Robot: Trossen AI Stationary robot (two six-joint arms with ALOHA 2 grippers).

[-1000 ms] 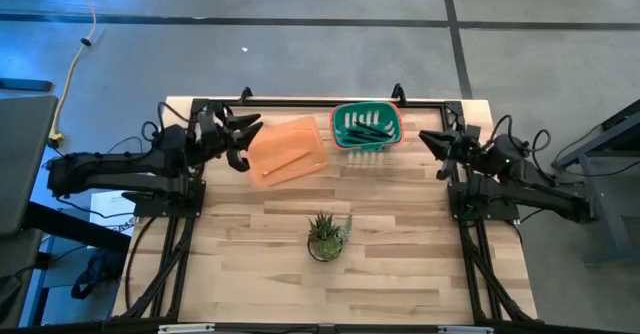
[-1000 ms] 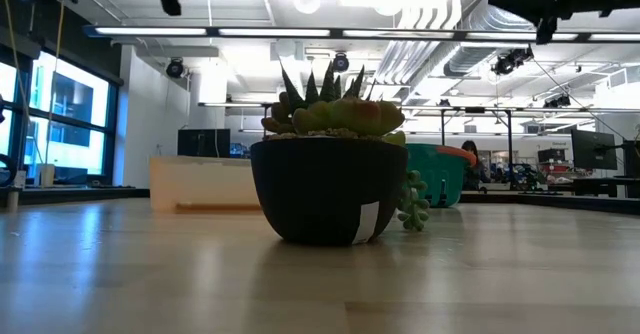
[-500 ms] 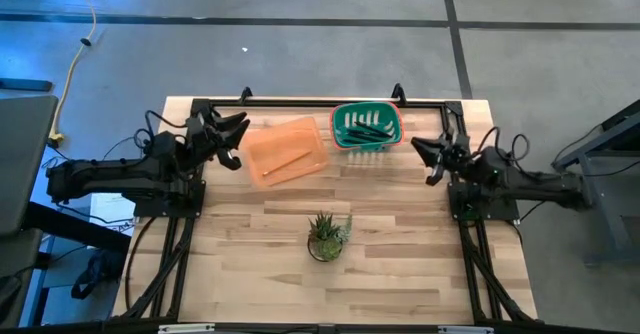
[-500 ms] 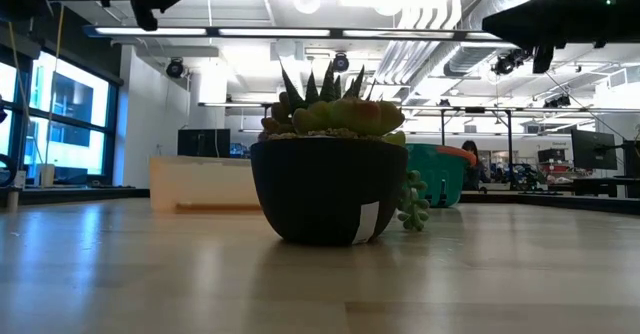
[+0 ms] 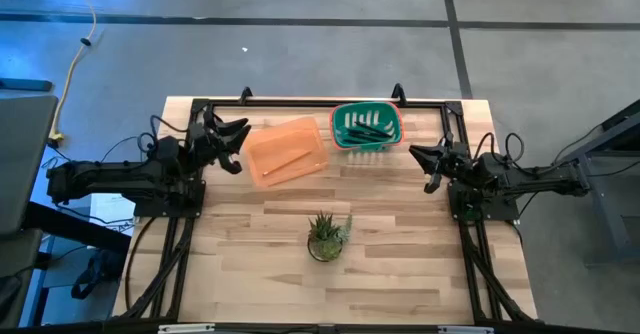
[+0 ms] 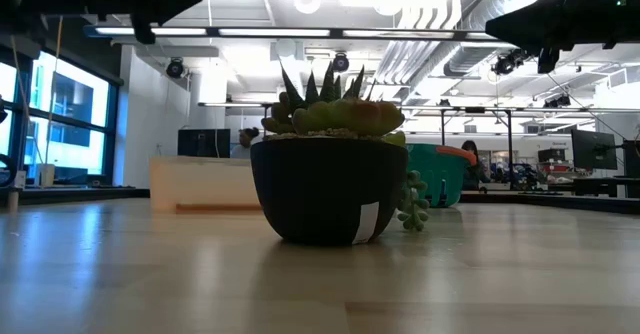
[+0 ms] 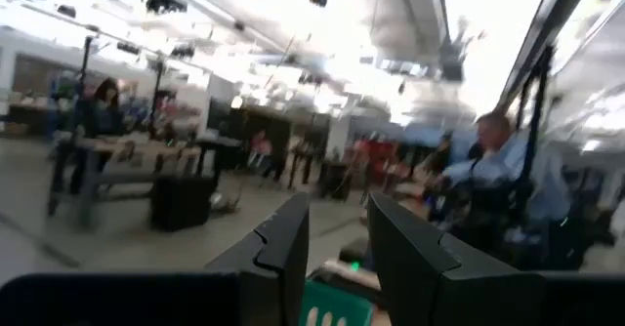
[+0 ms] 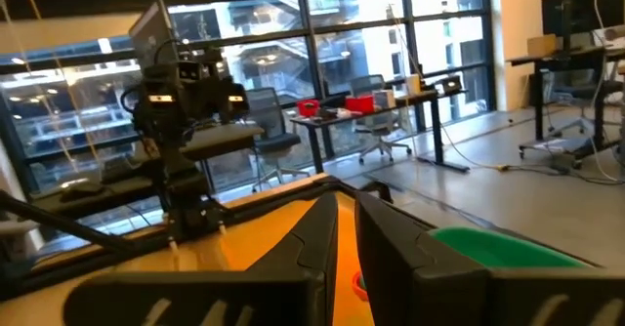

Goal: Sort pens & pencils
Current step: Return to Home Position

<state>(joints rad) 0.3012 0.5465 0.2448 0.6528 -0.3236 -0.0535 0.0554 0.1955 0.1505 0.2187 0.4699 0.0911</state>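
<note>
Several dark pens (image 5: 362, 126) lie in the green basket (image 5: 366, 144) at the far middle of the table. One orange-tan pencil lies in the orange tray (image 5: 262, 144) left of the basket. My left gripper (image 5: 238, 139) hovers just left of the tray, open with nothing between its fingers (image 7: 283, 243). My right gripper (image 5: 418, 160) hovers right of the basket, nearer the front. It is open by only a narrow gap (image 8: 345, 233), with nothing in it. Both grippers point toward the table's middle.
A succulent in a dark pot (image 5: 325, 237) stands in the middle of the table, nearer than the tray and the basket; it fills the low view (image 6: 328, 189). A black frame rail (image 5: 320, 102) runs along the far edge. People show in the room behind.
My left gripper has drawn back from the tray toward the table's left edge and sunk a little. My right gripper has swung toward the near edge, so that its arm now lies level across the table's right side, and has sunk too. Pens, pencil, tray and basket have stayed put.
</note>
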